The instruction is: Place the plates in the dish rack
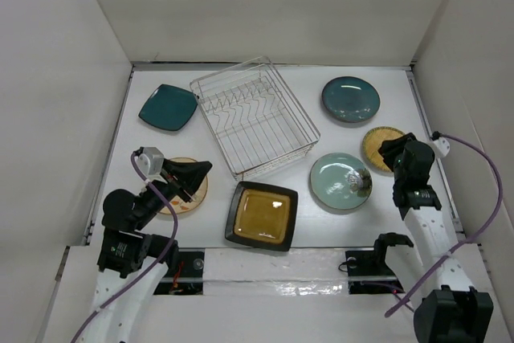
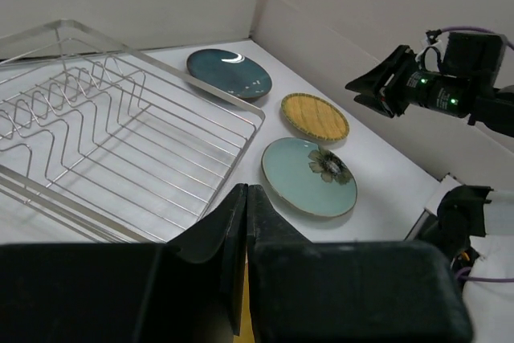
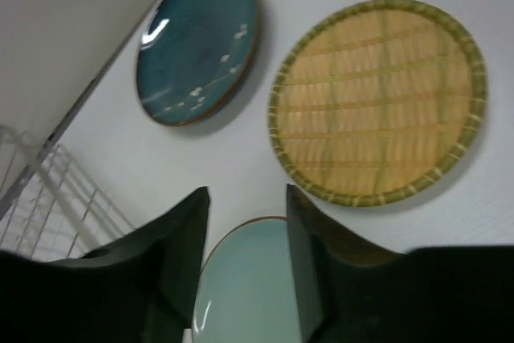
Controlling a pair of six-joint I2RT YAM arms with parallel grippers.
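The silver wire dish rack (image 1: 291,95) stands empty at the table's middle back. Around it lie a teal square plate (image 1: 168,107), a dark blue-grey round plate (image 1: 351,99), a pale green round plate (image 1: 337,182) and a black-rimmed amber square plate (image 1: 262,215). The small yellow woven-look plate (image 1: 373,140) is partly hidden by my right gripper. My left gripper (image 1: 206,169) is shut and empty above the cream patterned plate (image 1: 191,197). My right gripper (image 3: 247,194) is open and empty, above the yellow plate (image 3: 377,102).
White walls close in the table on the left, back and right. In the left wrist view the rack (image 2: 165,67) fills the left, with the blue-grey (image 2: 229,72), yellow (image 2: 315,116) and green (image 2: 309,176) plates and the right arm (image 2: 438,90) beyond.
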